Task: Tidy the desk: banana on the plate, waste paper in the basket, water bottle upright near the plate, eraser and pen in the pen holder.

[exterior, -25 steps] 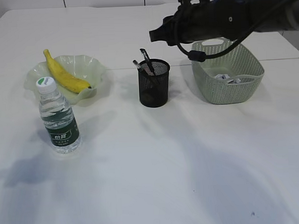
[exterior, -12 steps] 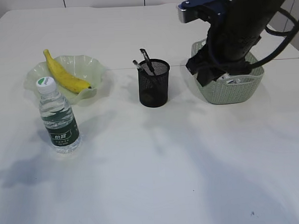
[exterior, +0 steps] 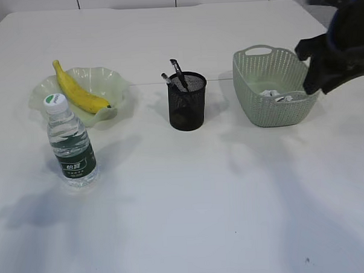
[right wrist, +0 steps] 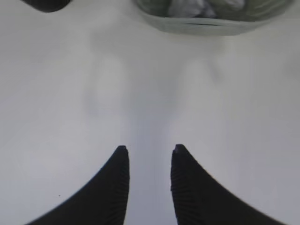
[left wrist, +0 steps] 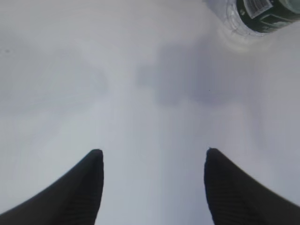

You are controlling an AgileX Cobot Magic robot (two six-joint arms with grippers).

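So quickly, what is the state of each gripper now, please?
Left gripper: open, holding nothing.
Right gripper: partly open, holding nothing.
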